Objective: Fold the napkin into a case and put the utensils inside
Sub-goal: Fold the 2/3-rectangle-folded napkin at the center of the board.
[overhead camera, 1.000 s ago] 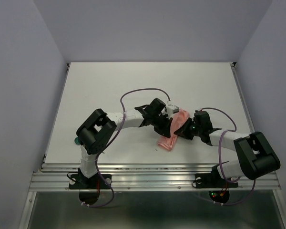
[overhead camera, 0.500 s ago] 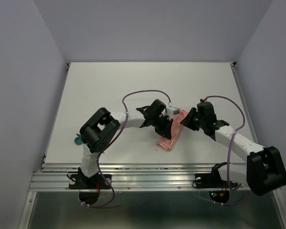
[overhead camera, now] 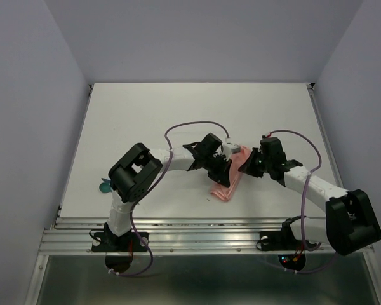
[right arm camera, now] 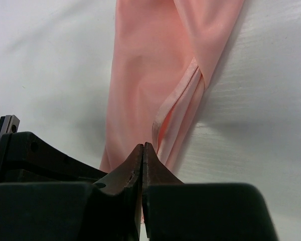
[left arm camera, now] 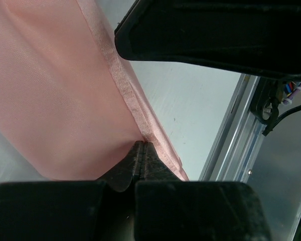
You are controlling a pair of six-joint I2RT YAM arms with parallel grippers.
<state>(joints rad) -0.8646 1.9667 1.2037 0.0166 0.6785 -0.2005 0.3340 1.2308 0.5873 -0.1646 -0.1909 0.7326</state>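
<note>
Nearest us in the left wrist view, the left tool point(left arm camera: 141, 148) has its two fingers pressed together, the tips nipping the stitched hem of the napkin point(left arm camera: 60, 85). From that pinch the cloth runs away from us as a smooth salmon-pink sheet. The hem forms a ribbed band along its right edge. Just past the hem we see pale counter point(left arm camera: 190, 110), then the metal rail point(left arm camera: 226, 145) at the counter's near edge.

In the right wrist view the right tool point(right arm camera: 143, 148) is likewise closed tight. Its tips meet at the near end of the napkin, where the cloth narrows toward them, and we read this as shut on nothing, just above the cloth. Beyond the tips the cloth stretches off as a long, narrow, layered strip, with one hemmed flap lapped over the right side.

From above, both arms reach in from the near edge and meet about mid-counter. The napkin lies there as a slanted pink band, with the left tool over its left side and the right tool at its far right end. It is loosely folded, with soft creases. By the left arm's elbow, at the counter's left edge, a small teal bit of the utensils point(overhead camera: 103, 187) shows, well apart from the napkin. The arm hides the rest.
</note>
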